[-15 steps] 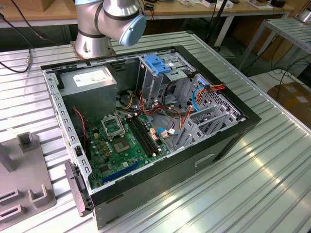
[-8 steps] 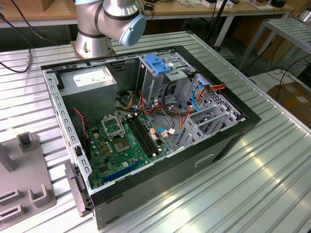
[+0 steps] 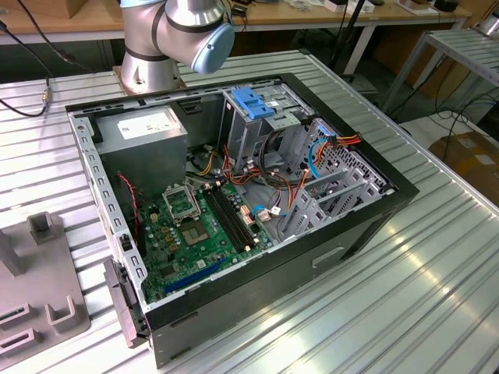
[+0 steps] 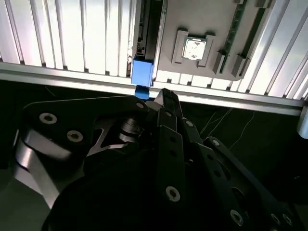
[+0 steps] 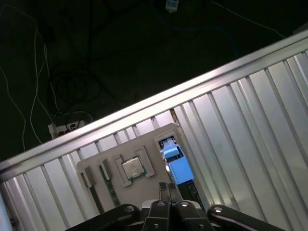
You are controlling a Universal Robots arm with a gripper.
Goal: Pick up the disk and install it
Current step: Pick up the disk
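The disk point(image 5: 174, 161) stands on edge in a slot of a grey fixture plate point(image 5: 144, 144). Its blue bracket point(image 4: 142, 72) faces up, and the dark body point(image 4: 148, 29) runs along the slot. My gripper point(image 5: 168, 188) hangs above the plate, close to the bracket end of the disk and apart from it. The black fingers point(image 4: 166, 103) are pressed together with nothing between them. In the exterior view, the open computer case point(image 3: 234, 195) lies on the table, with a grey drive cage point(image 3: 257, 128) under a blue latch point(image 3: 251, 101).
On the plate beside the disk sit a processor chip point(image 5: 133, 168) and memory sticks point(image 5: 111, 192). Part of the plate point(image 3: 39, 296) lies at the exterior view's left. The ribbed table's edge point(image 5: 144, 108) runs just beyond the plate, with dark floor and cables past it. A power-supply box point(image 3: 144, 128) fills the case's back corner.
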